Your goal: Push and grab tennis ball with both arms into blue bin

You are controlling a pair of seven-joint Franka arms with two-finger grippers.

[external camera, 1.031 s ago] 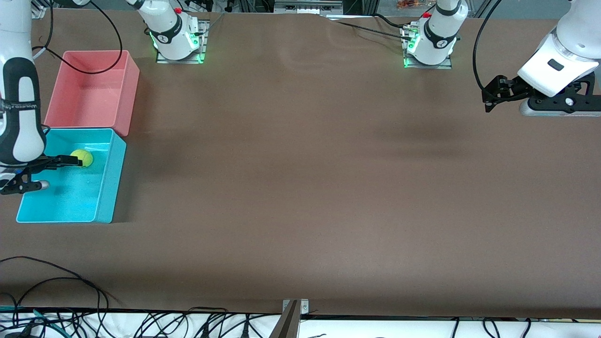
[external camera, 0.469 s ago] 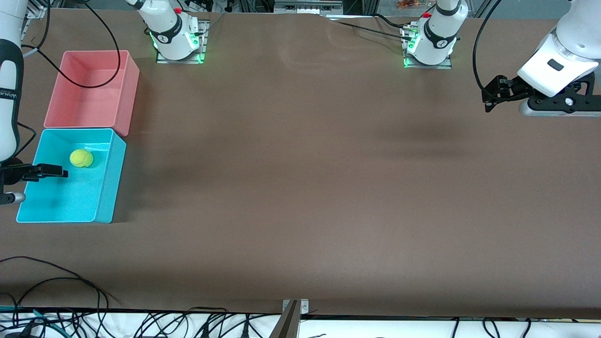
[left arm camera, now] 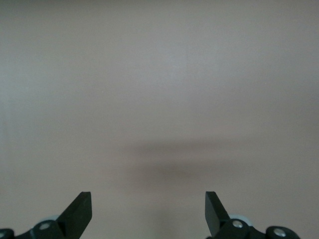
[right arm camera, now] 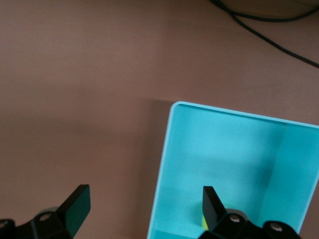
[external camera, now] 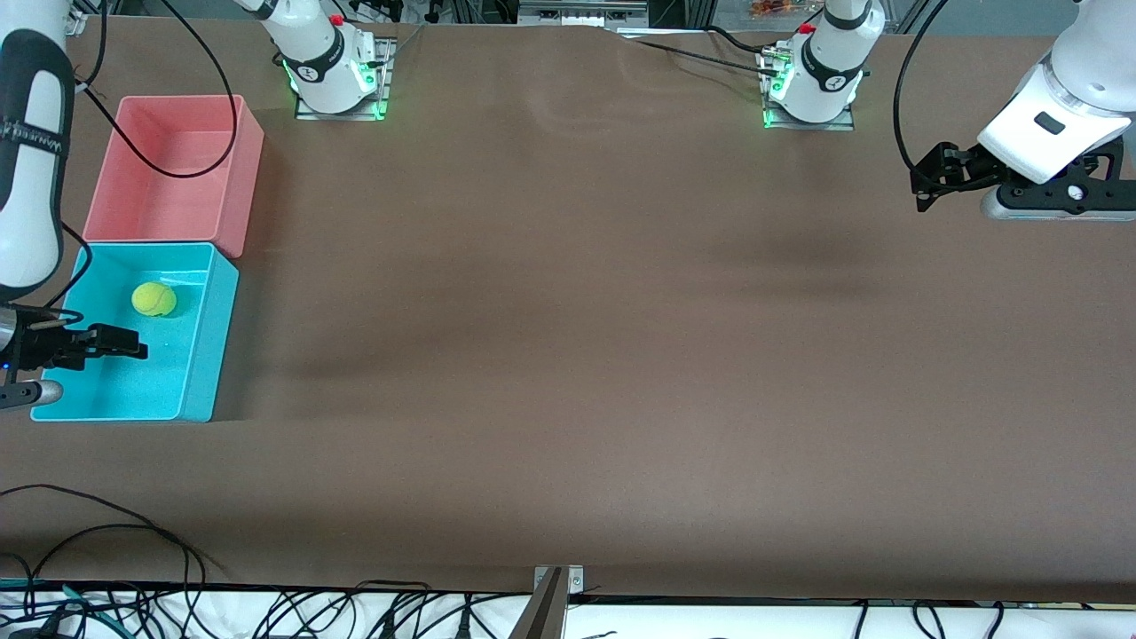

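Brown counter (external camera: 568,355) holds the blue bin (external camera: 209,355) with the ball (external camera: 153,299) inside, light, fuzzy, best gripped round its middle, while right gripper (external camera: 120,342) and left gripper (external camera: 927,182) hang, jaws apart.

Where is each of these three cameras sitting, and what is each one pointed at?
Front view: high across the table, facing both arm bases; shows the tennis ball in the blue bin, the pink bin, the right gripper and the left gripper.
Left wrist view: on the left arm's wrist, facing bare table; open fingertips show.
Right wrist view: on the right arm's wrist, over the bin's edge; open fingertips show.
Shared: front and right wrist views both show bin and ball.
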